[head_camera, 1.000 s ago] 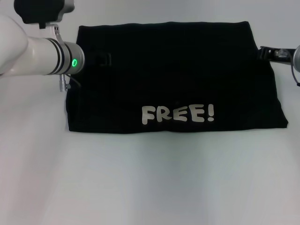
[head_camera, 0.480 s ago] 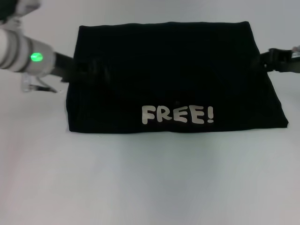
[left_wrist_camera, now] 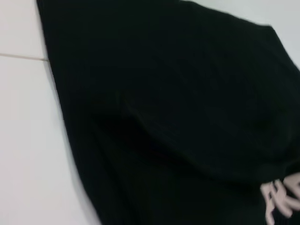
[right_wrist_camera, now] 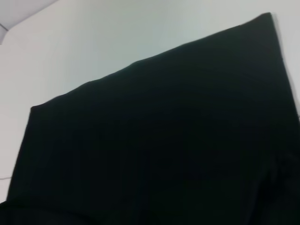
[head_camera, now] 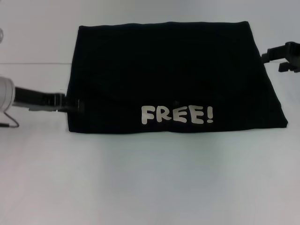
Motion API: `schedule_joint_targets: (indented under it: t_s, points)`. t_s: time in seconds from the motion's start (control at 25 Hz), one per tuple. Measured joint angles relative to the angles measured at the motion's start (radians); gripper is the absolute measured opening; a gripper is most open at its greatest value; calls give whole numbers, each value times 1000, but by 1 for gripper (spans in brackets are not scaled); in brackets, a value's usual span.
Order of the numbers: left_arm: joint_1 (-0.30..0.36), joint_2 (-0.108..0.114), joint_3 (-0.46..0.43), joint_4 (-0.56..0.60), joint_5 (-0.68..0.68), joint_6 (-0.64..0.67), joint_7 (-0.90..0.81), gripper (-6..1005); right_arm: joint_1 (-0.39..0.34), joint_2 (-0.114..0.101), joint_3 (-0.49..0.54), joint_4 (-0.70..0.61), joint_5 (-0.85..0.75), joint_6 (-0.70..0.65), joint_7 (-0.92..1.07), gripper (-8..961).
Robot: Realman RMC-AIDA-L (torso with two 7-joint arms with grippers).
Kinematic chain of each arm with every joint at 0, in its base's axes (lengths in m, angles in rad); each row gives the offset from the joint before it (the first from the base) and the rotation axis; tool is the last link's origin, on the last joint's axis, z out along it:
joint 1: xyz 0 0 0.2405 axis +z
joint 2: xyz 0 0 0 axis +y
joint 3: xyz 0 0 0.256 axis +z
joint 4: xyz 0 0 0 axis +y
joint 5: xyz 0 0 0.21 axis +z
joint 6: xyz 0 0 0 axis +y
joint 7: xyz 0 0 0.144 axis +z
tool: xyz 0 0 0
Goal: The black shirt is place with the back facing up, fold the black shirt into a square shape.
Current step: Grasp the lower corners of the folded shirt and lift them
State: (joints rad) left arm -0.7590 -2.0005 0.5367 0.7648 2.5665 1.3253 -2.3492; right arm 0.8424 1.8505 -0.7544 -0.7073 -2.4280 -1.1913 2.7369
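A folded black shirt (head_camera: pixel 173 77) lies flat on a white table (head_camera: pixel 150 178), its long axis running side to side and its cream "FREE!" lettering (head_camera: pixel 178 114) upright along the near edge. The fabric forms a wide trapezoid, narrower at the far edge, with soft, matte cloth and straight, clean folds (a faint ridge crosses the cloth in the left wrist view). Bare tabletop surrounds the shirt on every side, broadest in front of the near edge. The left gripper (head_camera: pixel 70 103) sits low at the shirt's left edge near the front corner, its tips over the cloth; whether they touch or pinch it cannot be told. The right gripper (head_camera: pixel 274 57) hovers just beside the shirt's right edge toward the far corner, its fingers apart and empty.
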Motion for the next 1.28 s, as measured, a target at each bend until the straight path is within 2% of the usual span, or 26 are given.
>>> schedule_joint_targets:
  t_s: [0.04,0.44,0.72,1.28]
  points:
    - [11,-6,0,0,0,-6,36,643,2,-1,4,-9,0,-12,1,701]
    - [41,-60,3,-39,-6,-124,81,642,6,0,12,-15,0,-27,4,703]
    - [29,-66,24,-92,-6,-207,83,636,4,0,13,-11,0,-15,0,704]
    - [19,-74,73,-94,-3,-230,10,625,-3,-1,32,-11,4,-7,-8,703]
